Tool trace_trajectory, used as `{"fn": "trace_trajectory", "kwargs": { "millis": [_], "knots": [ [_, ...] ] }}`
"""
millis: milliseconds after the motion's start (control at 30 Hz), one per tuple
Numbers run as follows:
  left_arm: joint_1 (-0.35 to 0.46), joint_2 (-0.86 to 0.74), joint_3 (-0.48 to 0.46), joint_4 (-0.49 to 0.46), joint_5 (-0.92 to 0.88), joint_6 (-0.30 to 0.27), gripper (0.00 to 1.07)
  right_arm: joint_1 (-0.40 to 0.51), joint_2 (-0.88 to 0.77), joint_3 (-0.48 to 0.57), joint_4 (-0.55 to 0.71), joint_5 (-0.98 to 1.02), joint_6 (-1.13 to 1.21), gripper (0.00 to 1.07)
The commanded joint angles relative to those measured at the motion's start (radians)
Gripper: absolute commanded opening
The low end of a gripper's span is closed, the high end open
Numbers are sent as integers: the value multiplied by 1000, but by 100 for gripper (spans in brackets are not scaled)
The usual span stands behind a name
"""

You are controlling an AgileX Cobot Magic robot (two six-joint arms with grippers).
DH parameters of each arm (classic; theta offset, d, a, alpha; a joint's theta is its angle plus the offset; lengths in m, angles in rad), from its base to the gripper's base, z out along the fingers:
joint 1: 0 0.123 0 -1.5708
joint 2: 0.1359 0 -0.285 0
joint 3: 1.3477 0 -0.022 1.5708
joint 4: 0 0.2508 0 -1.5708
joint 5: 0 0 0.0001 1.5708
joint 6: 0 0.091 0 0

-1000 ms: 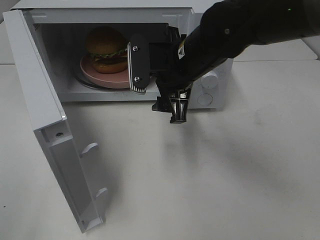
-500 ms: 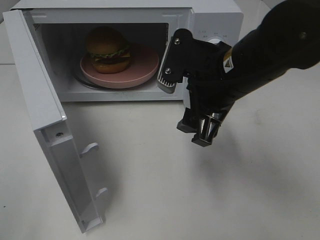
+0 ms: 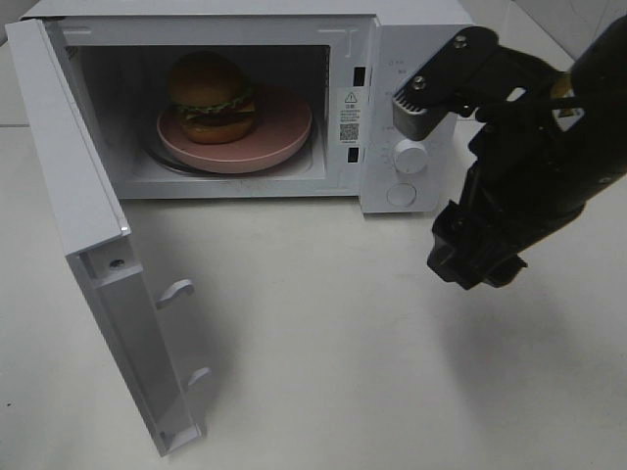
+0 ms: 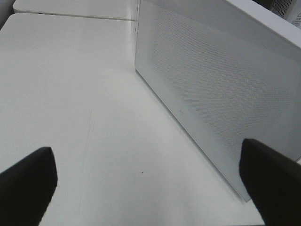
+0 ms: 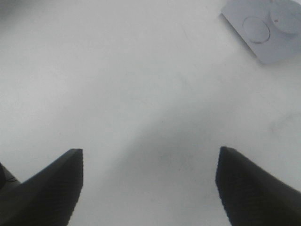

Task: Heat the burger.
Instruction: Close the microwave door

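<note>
The microwave point(image 3: 411, 29) stands at the far side of the white table point(image 3: 343, 343). Its door point(image 3: 88, 225) is swung fully open and stands out toward the near left, so the mouth of the cavity faces a wide stretch of bare table. The burger point(image 3: 211, 98) sits inside the cavity on a pink plate point(image 3: 284, 132), toward the left part of that plate.

The right gripper point(image 3: 477, 262) hangs above the table, in front of the control panel and across its upper dial point(image 3: 409, 157), apart from the cavity. Its jaws are spread, and the right wrist view shows only table between them, with a corner of the panel at the edge.

Only the left wrist view shows the left gripper point(image 4: 146, 188). Its jaws are also spread wide over the table, near a perforated white panel point(image 4: 211, 94) that stands upright.

The table surface is matt and pale, with faint scuffs.
</note>
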Motion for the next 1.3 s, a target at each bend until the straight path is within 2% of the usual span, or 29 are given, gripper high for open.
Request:
{"fn": "trace_trajectory", "kwargs": {
  "millis": [33, 167, 467, 867, 967, 1000, 1167, 1200, 1267, 1300],
  "knots": [
    [2, -20, 3, -2, -10, 0, 98, 0, -57, 7, -5, 102, 44, 76],
    [2, -20, 3, -2, -10, 0, 98, 0, -110, 7, -1, 225, 64, 76],
    [2, -20, 3, -2, -10, 0, 98, 0, -204, 29, -1, 294, 64, 76],
    [2, -20, 3, -2, -10, 0, 98, -4, -450, 209, -6, 307, 92, 76],
    [2, -20, 3, -2, -10, 0, 98, -49, -491, 245, 2, 307, 104, 76],
    [2, -20, 3, -2, -10, 0, 98, -94, -520, 261, 2, 297, 122, 76],
    [2, -20, 3, -2, -10, 0, 98, -182, -595, 277, 2, 290, 160, 76],
    [2, -20, 3, -2, -10, 0, 98, -224, -630, 285, 2, 291, 179, 76],
    [2, -20, 3, -2, -10, 0, 98, -241, -646, 291, 2, 294, 186, 76],
    [2, -20, 3, -2, -10, 0, 98, -284, -690, 308, 2, 294, 200, 76]
  ]
}}
